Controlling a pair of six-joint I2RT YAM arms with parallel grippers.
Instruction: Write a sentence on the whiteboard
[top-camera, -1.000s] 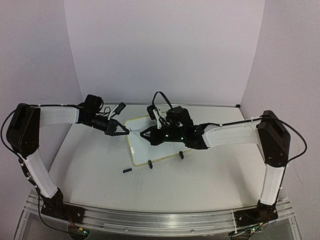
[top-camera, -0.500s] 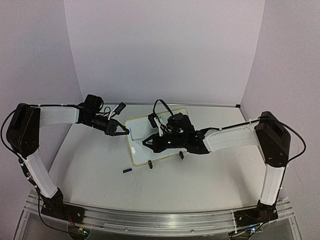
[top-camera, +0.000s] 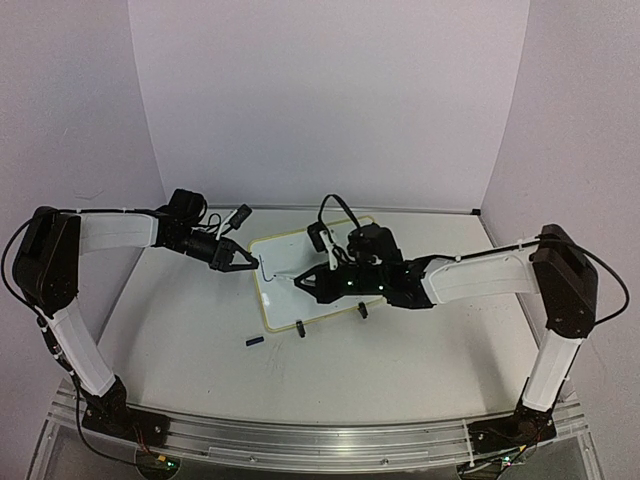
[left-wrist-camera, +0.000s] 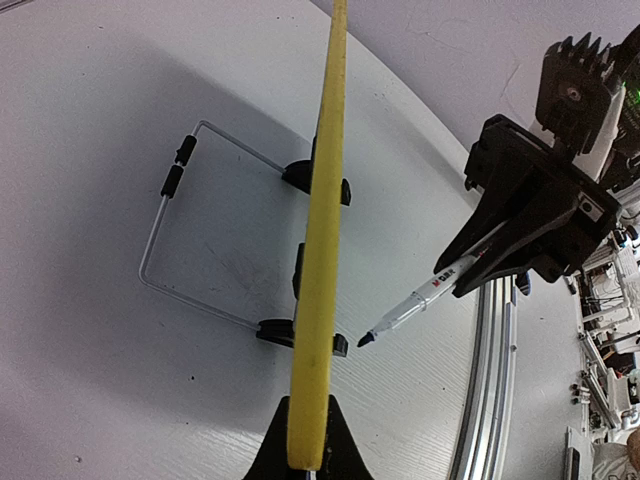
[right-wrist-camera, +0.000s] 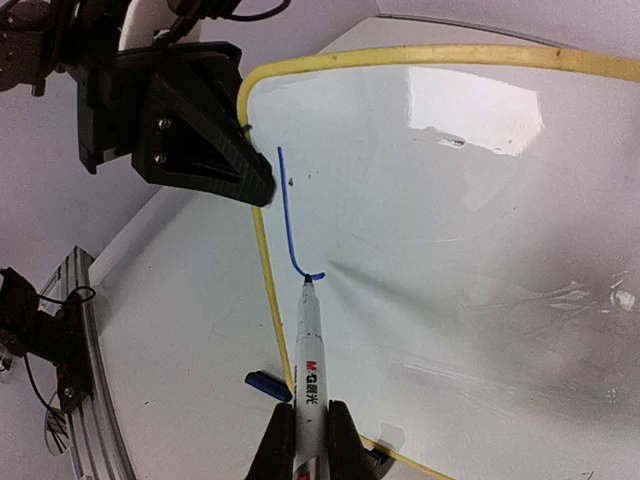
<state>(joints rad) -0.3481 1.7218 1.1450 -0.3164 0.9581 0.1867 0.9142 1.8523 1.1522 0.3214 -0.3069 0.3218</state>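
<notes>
**Mia:** What is sitting on the big white table (top-camera: 400, 350)?

**Ben:** Two long robot arms are reaching in. The left arm (top-camera: 110, 232) is coming from 9 o'clock. The right arm (top-camera: 480, 280) is coming from 3 o'clock.

**Mia:** And where is the whiteboard (top-camera: 283, 305)?

**Ben:** It is standing in the middle of the table, between the two arms. It is tilting back, with its yellow rim going all around it.

**Mia:** What are the claws doing?

**Ben:** The left claw (top-camera: 254, 262) is squeezing tight on the board's rim at 9 o'clock. The right claw (top-camera: 303, 283) is hanging over the board's face and squeezing a marker (right-wrist-camera: 310, 370).

**Mia:** Is the marker touching the board?

**Ben:** Yes, its tip is pressing on the white part near the 9 o'clock rim.

**Mia:** What is holding the board up?

**Ben:** A thin wire stand (left-wrist-camera: 170, 240) is lying on the table behind it. Two black clip feet (top-camera: 300, 327) are gripping its bottom edge.

**Mia:** Is any writing showing?

**Ben:** Only one blue line (right-wrist-camera: 286, 215) is showing. It is running down beside the rim and curling into a tiny hook right at the marker's tip.

**Mia:** Anything smaller?

**Ben:** A little dark blue piece (top-camera: 254, 342) is lying on the table. It is at 7 o'clock from the board, just off its corner.
</notes>
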